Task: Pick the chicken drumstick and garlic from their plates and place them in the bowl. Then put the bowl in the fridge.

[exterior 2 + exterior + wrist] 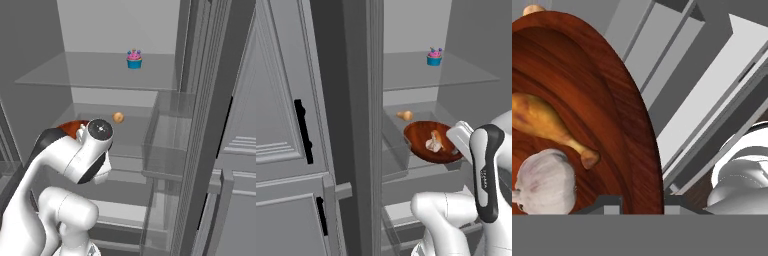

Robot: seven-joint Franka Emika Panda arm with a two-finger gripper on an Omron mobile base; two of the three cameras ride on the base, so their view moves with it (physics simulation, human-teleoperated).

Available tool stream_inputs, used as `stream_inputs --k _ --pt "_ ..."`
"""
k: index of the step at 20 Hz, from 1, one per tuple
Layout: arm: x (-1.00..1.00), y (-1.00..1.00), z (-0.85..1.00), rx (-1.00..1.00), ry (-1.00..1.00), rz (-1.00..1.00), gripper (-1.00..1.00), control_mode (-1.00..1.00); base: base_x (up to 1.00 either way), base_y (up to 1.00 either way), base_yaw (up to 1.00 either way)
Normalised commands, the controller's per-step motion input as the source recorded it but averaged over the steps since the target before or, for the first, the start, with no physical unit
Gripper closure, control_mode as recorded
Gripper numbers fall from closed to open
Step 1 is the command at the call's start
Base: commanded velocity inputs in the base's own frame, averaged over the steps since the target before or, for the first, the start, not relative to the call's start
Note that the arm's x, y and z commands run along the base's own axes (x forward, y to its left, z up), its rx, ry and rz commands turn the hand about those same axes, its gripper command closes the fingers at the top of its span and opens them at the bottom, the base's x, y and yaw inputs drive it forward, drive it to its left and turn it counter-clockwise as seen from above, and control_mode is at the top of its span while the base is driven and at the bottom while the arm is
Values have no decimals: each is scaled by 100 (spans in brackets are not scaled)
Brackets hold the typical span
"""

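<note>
Left base view: the bowl [428,141] sits tilted inside the open fridge [466,95], above a glass shelf, carrying the garlic [432,145] and the chicken drumstick [437,136]. The arm's hand meets the bowl's right rim.

Right base view: the bowl [75,127] shows as a reddish edge behind the arm; a cupcake [134,59] stands on the upper shelf.

Hand view: the end effector [643,204] is nearly closed, its fingertips [609,203] pinching the bowl's [627,125] rim. The drumstick [547,125] lies just beside the garlic [544,181].

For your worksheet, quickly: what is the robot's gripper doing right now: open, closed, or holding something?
Gripper: closed on the rim of the bowl, which holds the chicken drumstick and garlic.
</note>
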Motion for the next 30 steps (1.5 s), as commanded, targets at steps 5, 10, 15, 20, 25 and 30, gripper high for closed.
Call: stream_inputs --k 5,10,15,20,25,30 --pt "0 0 0 0 0 0 100 100 48 13 0" --pt "0 0 0 0 0 0 100 100 36 8 0" --pt "23 19 0 0 0 0 100 -100 14 6 0" --pt "48 28 -1 0 0 -1 100 -100 0 0 0" --pt "71 22 -23 0 0 0 100 -100 0 0 0" --pt "92 13 -34 -1 0 0 100 -100 0 0 0"
